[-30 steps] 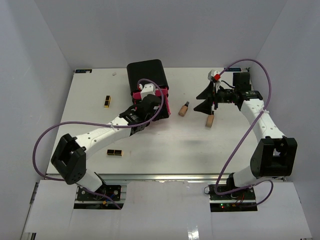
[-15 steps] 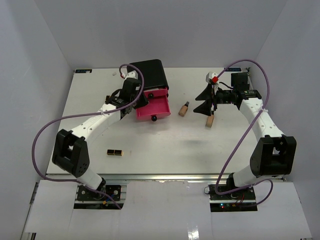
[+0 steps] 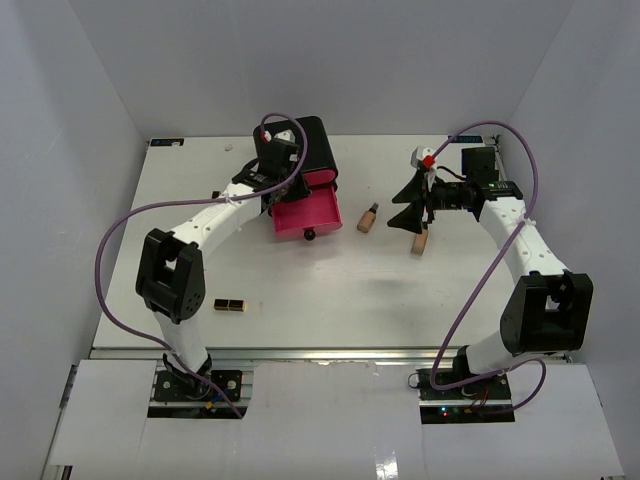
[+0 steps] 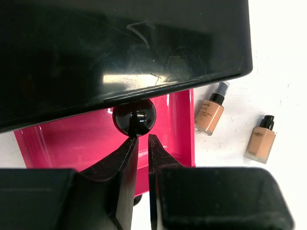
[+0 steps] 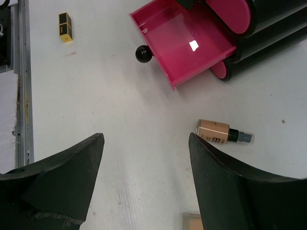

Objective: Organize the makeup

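- The first tan bottle (image 3: 368, 218) lies on its side on the white table (image 3: 330, 290), at 3 o'clock of the open pink drawer (image 3: 300, 212) and apart from it. The second tan bottle (image 3: 421, 243) lies at 4 o'clock of the first.
- A black-and-gold lipstick case (image 3: 229, 304) lies well apart, at 7 o'clock of the drawer.
- The right gripper (image 3: 412, 206) hovers near both bottles, fingers spread wide with nothing between them.
- The left gripper (image 4: 142, 140) is clenched on nothing. Its tips sit just under a black knob (image 4: 134, 117) on the black box (image 3: 300, 140), at 12 o'clock of the drawer.
- Likely step: fetch a bottle for the drawer.
- To do it well, lower the right fingers astride the bottle's body, not its dark cap, and square them across its short width.
- Lift it above the drawer's wall before letting go, coming in from 3 o'clock, since the left arm crowds the box.
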`<state>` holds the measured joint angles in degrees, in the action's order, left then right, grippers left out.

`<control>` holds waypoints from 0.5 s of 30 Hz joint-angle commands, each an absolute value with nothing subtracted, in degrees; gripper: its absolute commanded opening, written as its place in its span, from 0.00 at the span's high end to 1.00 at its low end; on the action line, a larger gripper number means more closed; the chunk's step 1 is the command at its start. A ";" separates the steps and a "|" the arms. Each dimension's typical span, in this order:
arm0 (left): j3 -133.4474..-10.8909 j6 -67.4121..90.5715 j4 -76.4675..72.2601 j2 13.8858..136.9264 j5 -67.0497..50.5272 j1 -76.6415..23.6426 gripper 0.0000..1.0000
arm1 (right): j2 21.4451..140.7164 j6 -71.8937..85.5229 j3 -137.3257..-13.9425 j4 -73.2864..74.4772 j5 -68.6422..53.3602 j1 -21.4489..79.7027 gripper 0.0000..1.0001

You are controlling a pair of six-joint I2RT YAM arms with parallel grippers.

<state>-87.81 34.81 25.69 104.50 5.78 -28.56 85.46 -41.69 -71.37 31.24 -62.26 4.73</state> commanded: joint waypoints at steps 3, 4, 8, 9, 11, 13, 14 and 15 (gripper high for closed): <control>-91.86 33.15 24.35 104.14 8.57 -27.33 0.71 | 83.67 -42.68 -71.79 31.38 -62.03 4.57 0.22; -91.72 33.14 24.25 103.75 8.19 -27.33 0.69 | 83.70 -42.78 -71.77 31.44 -61.90 4.57 0.22; -88.81 33.31 23.01 100.32 5.59 -27.33 0.61 | 84.20 -41.80 -71.71 31.64 -60.62 4.57 0.22; -87.56 33.25 22.56 98.96 4.68 -27.33 0.57 | 84.32 -40.95 -71.60 31.58 -60.00 4.57 0.22; -85.20 32.75 21.54 96.23 2.42 -27.33 0.47 | 84.84 -38.72 -71.46 31.32 -58.19 4.57 0.21; -83.07 32.35 20.91 93.11 0.90 -27.33 0.36 | 85.11 -34.08 -71.18 30.09 -54.59 4.57 0.20; -81.70 32.34 20.37 91.11 0.27 -27.33 0.28 | 85.36 -30.42 -70.85 28.84 -51.72 4.57 0.19; -80.19 32.40 19.92 88.94 -0.54 -27.33 0.23 | 85.52 -27.91 -70.66 28.31 -49.74 4.57 0.18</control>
